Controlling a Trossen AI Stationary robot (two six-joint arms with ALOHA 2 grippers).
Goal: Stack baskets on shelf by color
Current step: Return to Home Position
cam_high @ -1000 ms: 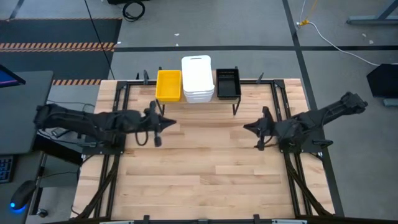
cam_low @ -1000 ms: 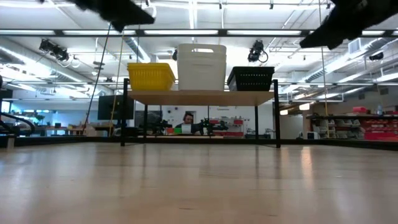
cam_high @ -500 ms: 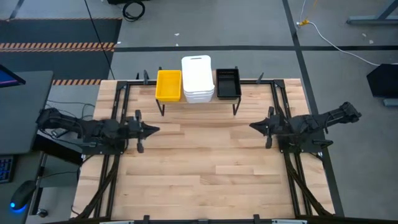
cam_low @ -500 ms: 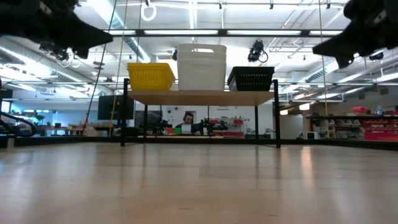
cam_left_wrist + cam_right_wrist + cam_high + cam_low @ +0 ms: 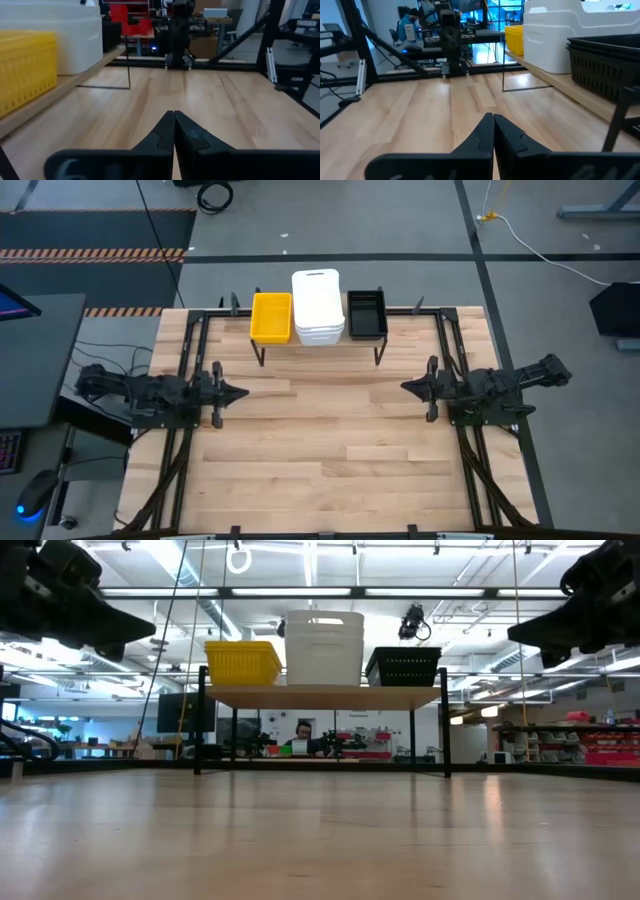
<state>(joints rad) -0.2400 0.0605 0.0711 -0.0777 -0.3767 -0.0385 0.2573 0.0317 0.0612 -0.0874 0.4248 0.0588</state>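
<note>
Yellow baskets (image 5: 271,316), white baskets (image 5: 317,305) and black baskets (image 5: 366,313) sit side by side on the shelf (image 5: 325,697) at the far edge of the counter (image 5: 330,450), white in the middle. The left hand (image 5: 240,392) and right hand (image 5: 405,387) hover at opposite sides, clenched and empty, pointing toward each other.

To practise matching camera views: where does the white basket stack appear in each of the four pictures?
High view: white stack mid-shelf, between yellow basket and black basket.
Low view: white stack centre, atop the shelf.
Left wrist view: white stack just beyond the yellow basket.
Right wrist view: white stack between black and yellow baskets.
Shared landmark: the shelf.
</note>
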